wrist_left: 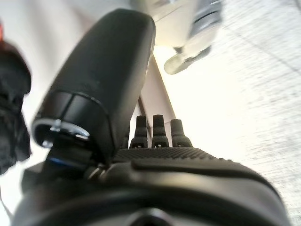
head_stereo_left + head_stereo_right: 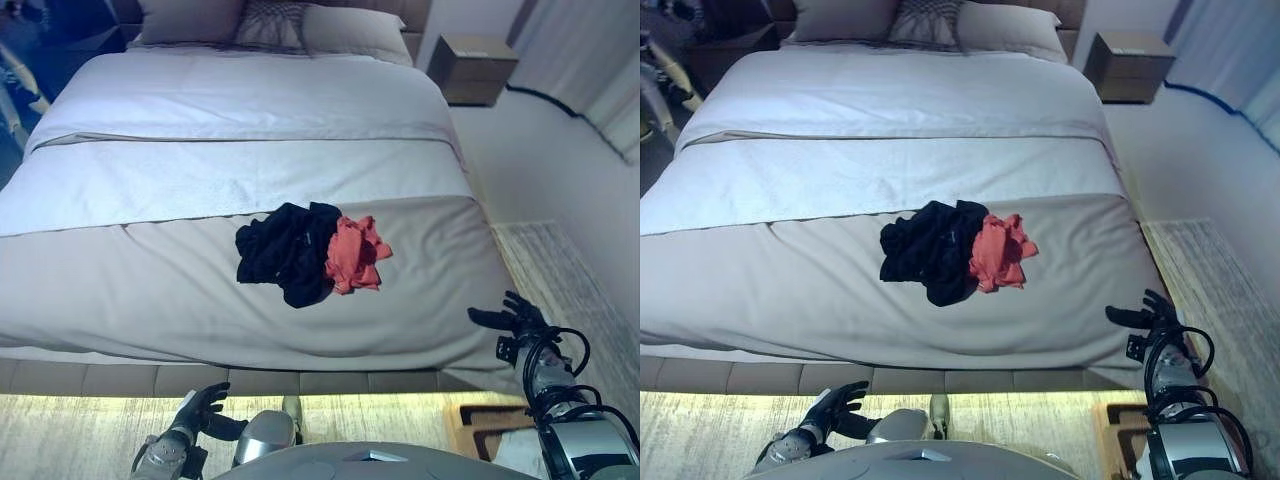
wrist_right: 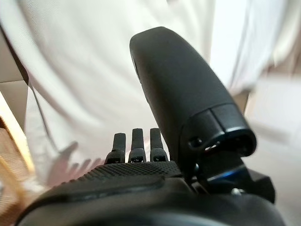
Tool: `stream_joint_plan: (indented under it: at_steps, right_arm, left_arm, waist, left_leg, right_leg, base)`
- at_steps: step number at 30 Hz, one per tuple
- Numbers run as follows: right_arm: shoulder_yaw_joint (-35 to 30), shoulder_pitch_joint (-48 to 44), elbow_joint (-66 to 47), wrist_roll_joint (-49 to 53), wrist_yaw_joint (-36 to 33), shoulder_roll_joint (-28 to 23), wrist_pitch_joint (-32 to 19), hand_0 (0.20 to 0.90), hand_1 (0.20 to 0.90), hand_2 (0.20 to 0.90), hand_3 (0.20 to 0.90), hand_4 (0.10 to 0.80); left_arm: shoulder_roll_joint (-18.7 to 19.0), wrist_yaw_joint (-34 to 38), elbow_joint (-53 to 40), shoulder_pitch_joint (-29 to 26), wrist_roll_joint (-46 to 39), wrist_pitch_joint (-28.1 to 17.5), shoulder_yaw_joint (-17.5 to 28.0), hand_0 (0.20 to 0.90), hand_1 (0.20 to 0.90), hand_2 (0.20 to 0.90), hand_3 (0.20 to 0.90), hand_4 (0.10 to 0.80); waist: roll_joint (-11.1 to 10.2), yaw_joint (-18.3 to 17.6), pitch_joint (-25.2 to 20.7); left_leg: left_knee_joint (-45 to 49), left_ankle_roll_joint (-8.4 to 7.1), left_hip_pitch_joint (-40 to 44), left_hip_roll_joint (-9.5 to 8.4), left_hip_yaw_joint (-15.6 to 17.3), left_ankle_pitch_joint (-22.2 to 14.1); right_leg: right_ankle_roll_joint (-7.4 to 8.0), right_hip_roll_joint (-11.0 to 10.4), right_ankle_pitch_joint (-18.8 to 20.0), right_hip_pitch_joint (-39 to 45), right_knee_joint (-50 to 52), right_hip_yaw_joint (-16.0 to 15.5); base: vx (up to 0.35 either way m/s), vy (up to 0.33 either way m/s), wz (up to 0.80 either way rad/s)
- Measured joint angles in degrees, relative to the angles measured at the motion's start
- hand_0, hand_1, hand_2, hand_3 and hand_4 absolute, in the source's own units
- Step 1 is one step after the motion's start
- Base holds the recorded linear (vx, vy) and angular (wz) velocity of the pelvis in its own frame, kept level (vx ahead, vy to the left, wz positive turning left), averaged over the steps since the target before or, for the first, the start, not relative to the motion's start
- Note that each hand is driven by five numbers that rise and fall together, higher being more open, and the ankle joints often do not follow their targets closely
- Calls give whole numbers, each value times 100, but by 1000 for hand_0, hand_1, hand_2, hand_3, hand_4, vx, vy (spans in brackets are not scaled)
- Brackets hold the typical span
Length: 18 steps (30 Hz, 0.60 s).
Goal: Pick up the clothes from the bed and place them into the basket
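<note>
A black garment (image 2: 287, 250) and a red-orange garment (image 2: 354, 252) lie bunched together on the grey cover near the foot of the bed (image 2: 150, 290). My right hand (image 2: 516, 319) is open and empty, raised beside the bed's right foot corner, well right of the clothes. My left hand (image 2: 205, 408) is open and empty, low in front of the bed's foot edge. In the right wrist view the straight fingers (image 3: 134, 143) face the bed's hanging cover. In the left wrist view the fingers (image 1: 157, 129) point along the bed base, and the black garment (image 1: 11, 113) shows.
A wicker basket (image 2: 480, 425) stands on the floor at the lower right, beside my right arm. A wooden nightstand (image 2: 472, 68) sits at the bed's far right. Pillows (image 2: 275, 25) lie at the head. A curtain (image 2: 590, 60) hangs along the right wall.
</note>
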Motion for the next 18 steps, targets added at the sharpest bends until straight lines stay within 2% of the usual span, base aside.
stream_joint_plan:
  at_steps: [2, 3, 4, 5, 6, 7, 8, 9, 10, 11, 12, 13, 15, 17, 18]
  right_arm:
    - [155, -33, 1, -180, 79, 0, -25, 900, 900, 900, 900, 800]
    - [191, -26, 1, -252, 72, -3, -57, 900, 900, 900, 900, 800]
    - [220, -28, -5, -390, 71, -4, -114, 900, 900, 900, 900, 800]
    - [273, -33, -9, -459, 65, -4, -116, 900, 900, 900, 900, 800]
    - [440, -38, -8, -637, 32, -6, -130, 900, 900, 900, 900, 800]
    - [572, -76, -3, -775, 17, -9, -145, 900, 900, 900, 900, 800]
    - [823, -219, 12, -973, -37, -28, -156, 900, 900, 900, 900, 800]
    - [885, -323, 17, -1088, -75, -24, -160, 900, 900, 900, 900, 800]
    - [914, -325, 101, -1239, -120, -25, -141, 900, 900, 900, 900, 800]
    - [919, -325, 210, -1392, -184, -26, -93, 900, 900, 900, 900, 800]
    - [919, -320, 236, -1477, -233, -26, -94, 900, 900, 900, 900, 800]
    - [920, -437, 237, -1626, -334, -76, -100, 900, 900, 900, 900, 800]
    - [919, -645, 113, -1864, -635, -131, -92, 900, 900, 900, 900, 800]
    - [917, -656, -77, -2008, -991, -188, -22, 900, 900, 900, 900, 800]
    - [914, -657, -154, -2058, -1160, -216, 62, 900, 900, 900, 900, 800]
  left_arm:
    - [141, 45, -173, -63, -168, 1, -2, 900, 900, 900, 900, 800]
    - [157, 84, -201, -83, -188, 9, -20, 900, 900, 900, 900, 800]
    - [166, 138, -214, -128, -269, 13, -4, 900, 900, 900, 900, 800]
    - [171, 154, -213, -144, -307, 16, -5, 900, 900, 900, 900, 800]
    - [182, 179, -203, -162, -334, 18, -6, 900, 900, 900, 900, 800]
    - [209, 184, -205, -227, -338, 12, -18, 900, 900, 900, 900, 800]
    - [293, 198, -199, -354, -368, 14, -78, 900, 900, 900, 900, 800]
    - [341, 180, -204, -475, -370, 21, -68, 900, 900, 900, 900, 800]
    - [335, 195, -236, -488, -370, 27, -43, 900, 900, 900, 900, 800]
    - [339, 219, -281, -437, -368, 10, -37, 900, 900, 900, 900, 800]
    - [380, 212, -331, -385, -365, -5, -41, 900, 900, 900, 900, 800]
    - [383, 255, -298, -325, -357, -7, 18, 900, 900, 900, 900, 800]
    - [368, 340, -302, -50, -304, -8, 89, 900, 900, 900, 900, 800]
    - [352, 325, -316, 248, -227, -13, 122, 900, 900, 900, 900, 800]
    - [352, 313, -321, 352, -142, -17, 123, 900, 900, 900, 900, 800]
  waist:
    - [29, -126, 31]
    - [37, -161, 38]
    - [62, -266, 75]
    - [36, -315, 90]
    - [-15, -380, 98]
    - [-49, -438, 134]
    - [-128, -466, 268]
    - [-177, -539, 473]
    - [-220, -521, 503]
    - [-283, -470, 501]
    - [-378, -450, 508]
    - [-438, -292, 640]
    - [-332, -166, 678]
    - [-243, -76, 687]
    - [-229, -2, 691]
  left_leg:
    - [-110, -2, -9, 15, -360, 38]
    - [-147, -127, -7, 6, -498, 34]
    - [-180, -166, -27, -11, -689, 53]
    - [-212, -182, -28, -67, -797, 64]
    - [-268, -278, -90, -128, -1035, 115]
    - [-241, -276, -186, -160, -1184, 115]
    - [-182, -248, -386, -188, -1366, 132]
    - [-124, -192, -485, -231, -1578, 175]
    - [-115, -216, -563, -286, -1802, 179]
    - [-106, -242, -592, -320, -1860, 160]
    - [-85, -254, -600, -361, -1782, 139]
    - [11, -373, -623, -334, -1617, 75]
    - [185, -597, -801, -88, -1456, -20]
    - [158, -726, -755, 125, -1349, 18]
    - [153, -787, -705, 163, -1372, 25]
  right_leg:
    - [96, 437, -124, -294, -823, 191]
    - [96, 556, -124, -346, -1270, 193]
    - [94, 749, -120, -339, -2161, 231]
    - [88, 799, -111, -407, -2590, 310]
    - [106, 956, -95, -518, -3308, 555]
    - [86, 1000, -80, -599, -3654, 693]
    - [30, 1090, -37, -877, -3881, 786]
    - [-116, 1119, 70, -951, -3985, 803]
    - [-130, 1141, 76, -904, -4015, 784]
    - [-127, 1157, 74, -711, -4052, 760]
    - [-127, 1136, 75, -521, -4077, 756]
    - [-332, 1169, 273, -261, -4312, 708]
    - [-459, 1338, 366, -181, -4500, 436]
    - [-502, 1480, 357, -40, -4525, 191]
    - [-572, 1523, 298, 39, -4526, 126]
  base:
    - [107, -390, 85]
    - [103, -409, 80]
    - [84, -324, 77]
    - [71, -430, 92]
    - [39, -294, 81]
    - [22, -241, 92]
    - [65, -202, 105]
    - [49, -220, 124]
    - [57, -225, 128]
    - [34, -130, 109]
    - [82, -137, 89]
    - [103, -107, 56]
    - [114, -93, 44]
    - [101, -60, 47]
    - [97, -13, 34]
